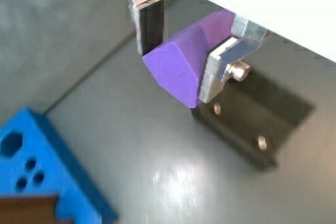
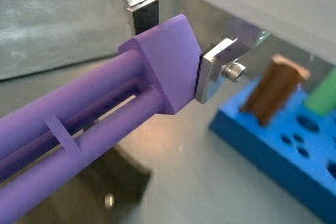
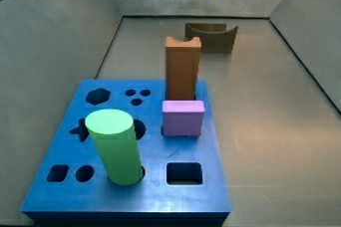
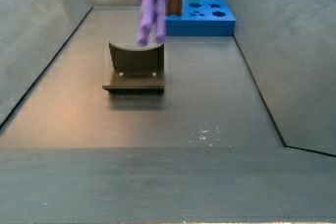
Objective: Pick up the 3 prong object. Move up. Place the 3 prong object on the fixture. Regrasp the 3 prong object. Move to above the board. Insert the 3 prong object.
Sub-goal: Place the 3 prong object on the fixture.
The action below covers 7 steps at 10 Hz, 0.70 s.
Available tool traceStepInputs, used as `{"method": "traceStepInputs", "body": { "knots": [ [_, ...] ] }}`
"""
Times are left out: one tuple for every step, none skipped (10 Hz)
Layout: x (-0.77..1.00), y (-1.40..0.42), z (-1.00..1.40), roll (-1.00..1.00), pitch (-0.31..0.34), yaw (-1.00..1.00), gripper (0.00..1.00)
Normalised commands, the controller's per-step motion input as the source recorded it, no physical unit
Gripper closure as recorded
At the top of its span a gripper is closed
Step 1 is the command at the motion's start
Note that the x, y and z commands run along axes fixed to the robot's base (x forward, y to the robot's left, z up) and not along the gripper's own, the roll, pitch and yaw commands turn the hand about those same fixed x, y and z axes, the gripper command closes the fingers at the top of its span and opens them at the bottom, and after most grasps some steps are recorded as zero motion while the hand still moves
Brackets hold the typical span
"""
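My gripper (image 1: 184,46) is shut on the block-like head of the light purple 3 prong object (image 1: 182,63), one silver finger on each side. In a wrist view the prongs (image 2: 66,135) run long and parallel away from the gripper (image 2: 178,41). In a side view the 3 prong object (image 4: 152,7) hangs prongs down, slightly tilted, with its tips just above the notch of the dark fixture (image 4: 136,66). The fixture (image 3: 209,37) stands at the far end of the floor. The blue board (image 3: 74,146) lies apart from it.
On the board stand a tall brown upright block (image 3: 182,67), a squat purple cube (image 3: 182,117) and a green cylinder (image 3: 116,146). Grey walls enclose the floor on all sides. The board's corner shows in a wrist view (image 1: 39,164).
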Motion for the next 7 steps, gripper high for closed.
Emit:
{"method": "traceStepInputs", "body": {
  "knots": [
    [0.55, 0.02, -0.07, -1.00, 0.022, -0.05, 1.00],
    [0.27, 0.03, -0.03, -1.00, 0.046, -0.06, 1.00],
    [0.17, 0.03, -0.02, -1.00, 0.051, -0.07, 1.00],
    [0.02, 0.04, 0.00, -1.00, 0.054, -0.08, 1.00],
    [-0.01, 0.03, 0.01, -1.00, 0.033, -0.09, 1.00],
    [0.02, 0.03, -0.01, -1.00, 0.023, -0.12, 1.00],
    [0.04, 0.03, -0.01, -0.89, 0.027, -0.12, 1.00]
  ]
}}
